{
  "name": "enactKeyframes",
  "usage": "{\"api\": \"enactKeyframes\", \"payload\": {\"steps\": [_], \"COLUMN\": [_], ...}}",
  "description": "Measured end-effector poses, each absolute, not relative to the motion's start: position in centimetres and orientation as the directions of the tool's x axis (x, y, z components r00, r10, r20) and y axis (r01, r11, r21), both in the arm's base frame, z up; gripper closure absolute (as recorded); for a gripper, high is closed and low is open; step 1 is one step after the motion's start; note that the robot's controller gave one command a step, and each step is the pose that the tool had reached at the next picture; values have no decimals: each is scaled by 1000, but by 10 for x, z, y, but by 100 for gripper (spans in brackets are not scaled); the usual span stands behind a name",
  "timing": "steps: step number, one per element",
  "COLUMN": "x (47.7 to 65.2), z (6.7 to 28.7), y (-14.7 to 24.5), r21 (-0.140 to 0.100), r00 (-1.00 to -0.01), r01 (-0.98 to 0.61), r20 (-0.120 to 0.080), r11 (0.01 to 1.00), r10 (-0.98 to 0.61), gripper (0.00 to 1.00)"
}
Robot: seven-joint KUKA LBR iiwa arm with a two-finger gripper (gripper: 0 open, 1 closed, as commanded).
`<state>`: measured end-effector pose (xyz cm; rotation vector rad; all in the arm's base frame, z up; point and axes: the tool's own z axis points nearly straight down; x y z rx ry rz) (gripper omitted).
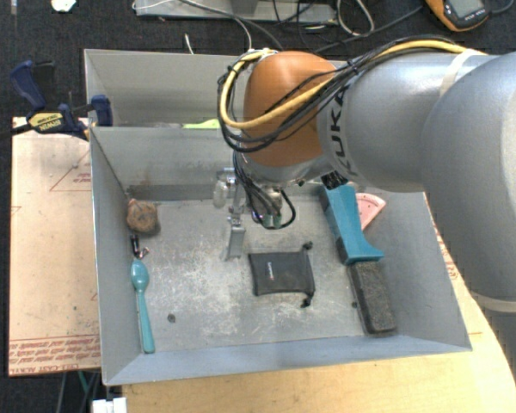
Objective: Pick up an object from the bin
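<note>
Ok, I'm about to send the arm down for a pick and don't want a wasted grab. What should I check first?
1. Claw away from the bin walls: ok, it hangs over the middle of the floor.
2. A thing right under the claw: not ok, it is over bare floor, just up and left of the flat black pouch.
3. Things lie apart, not heaped: ok, with a brown lump and a teal spoon at the left and a blue-handled brush at the right.
4. Pouch lies flat and uncovered: ok.
5. Pink thing free to grab: not ok, it is partly under the brush's handle.
</note>
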<state>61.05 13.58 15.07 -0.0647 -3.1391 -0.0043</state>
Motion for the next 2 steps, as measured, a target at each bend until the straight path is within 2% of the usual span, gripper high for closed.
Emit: {"api": "enactKeyframes", "payload": {"steps": [1, 2], "x": [607, 588], "z": [159, 116], "y": [117, 68], "r21": [4, 5], "r00": [-996, -998], "r01": [88, 70], "r20": [0, -3], "r11": [996, 998], "r10": [88, 70], "gripper": [0, 0]}}
